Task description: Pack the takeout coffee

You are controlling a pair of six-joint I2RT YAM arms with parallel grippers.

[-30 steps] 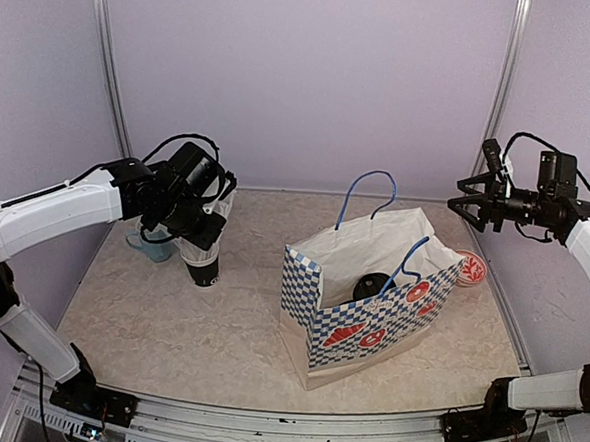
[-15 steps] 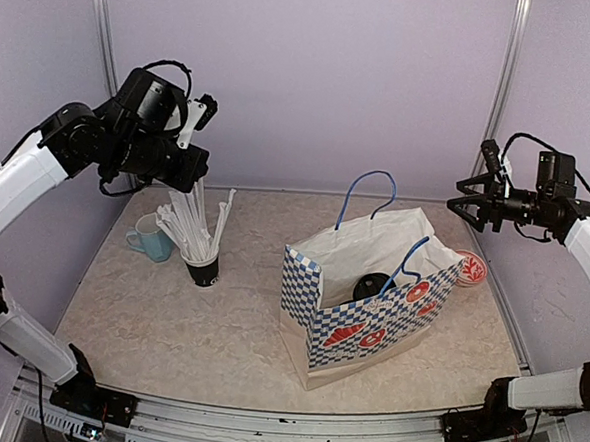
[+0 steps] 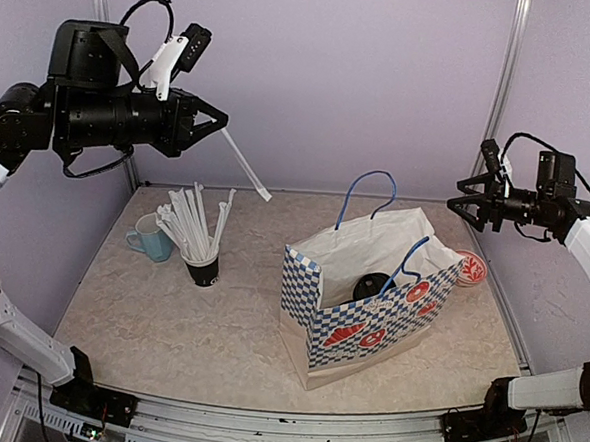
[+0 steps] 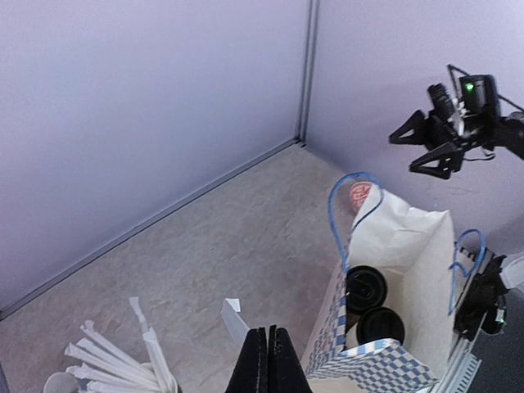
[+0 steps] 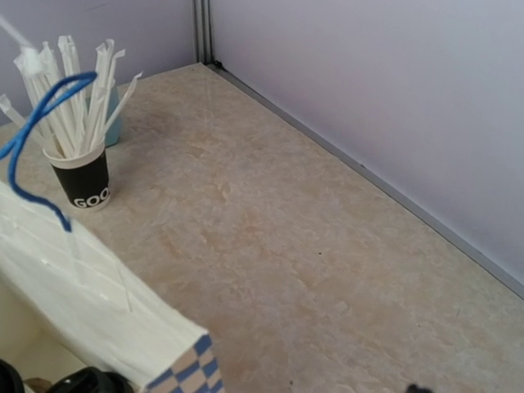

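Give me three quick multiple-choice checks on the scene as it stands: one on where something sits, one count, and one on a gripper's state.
1. Where does the black paper cup of white straws stand?
A. far right
B. on the left, beside the light-blue handled mug
C. near edge, centre

2. How many round black plastic lids show inside the blue-and-white checked paper bag?
A. one
B. two
C. three

3. What is the left gripper doing?
A. open and empty
B. shut on a bag handle
C. shut on a white wrapped straw

Answers:
1 B: the top view shows cup and mug side by side at the left.
2 B: the left wrist view looks down on two lids in the bag.
3 C: the straw slants down from its closed fingertips, high above the table.
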